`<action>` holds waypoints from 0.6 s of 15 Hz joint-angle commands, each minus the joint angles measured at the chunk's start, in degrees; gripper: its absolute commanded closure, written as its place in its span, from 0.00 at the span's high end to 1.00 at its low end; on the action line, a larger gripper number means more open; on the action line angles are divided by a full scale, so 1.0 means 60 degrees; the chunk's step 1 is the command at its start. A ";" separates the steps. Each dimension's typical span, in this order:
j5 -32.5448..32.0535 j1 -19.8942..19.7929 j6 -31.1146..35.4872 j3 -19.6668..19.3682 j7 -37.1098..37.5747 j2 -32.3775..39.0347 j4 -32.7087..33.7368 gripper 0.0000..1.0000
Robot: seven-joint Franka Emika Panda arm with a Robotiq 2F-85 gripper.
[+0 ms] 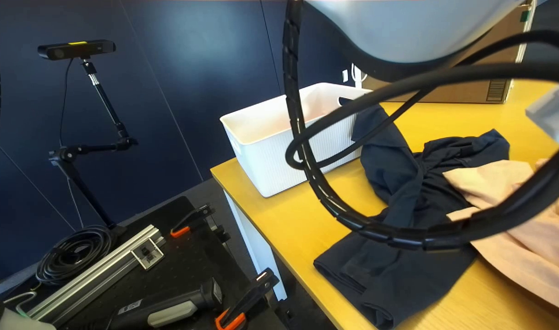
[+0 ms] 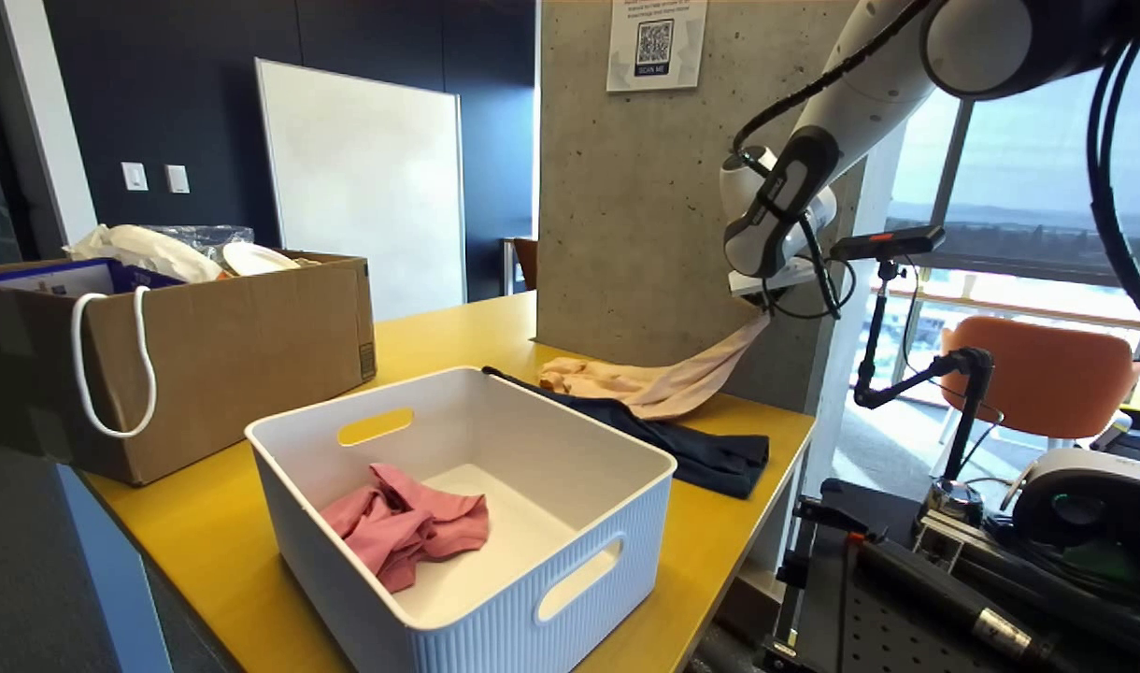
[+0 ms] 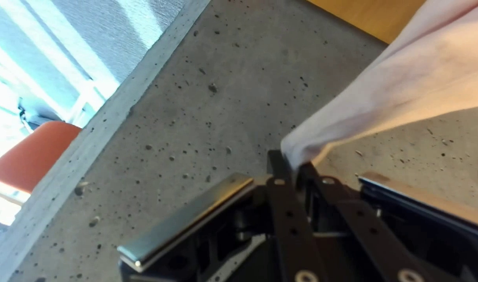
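Fingers (image 3: 289, 219) closed on one end of peach cloth (image 1: 538, 254); in an exterior view, dark cloth (image 1: 401, 270) lies left of it.

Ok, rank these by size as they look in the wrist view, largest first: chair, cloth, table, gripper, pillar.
1. Pillar
2. Gripper, which looks large partly because it is so close
3. Cloth
Last, unranked: chair and table; their visible parts look too alike in size.

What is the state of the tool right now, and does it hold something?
Tool: closed, holding the peach cloth.
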 commanded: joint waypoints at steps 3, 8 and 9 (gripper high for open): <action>-0.0647 0.0392 -0.0603 0.0149 0.0573 -0.0450 0.0010 0.56; -0.1125 0.1337 -0.0794 0.0685 0.0523 -0.1423 -0.0721 0.94; -0.1238 0.1562 -0.0857 0.0802 0.0610 -0.1606 -0.0904 0.99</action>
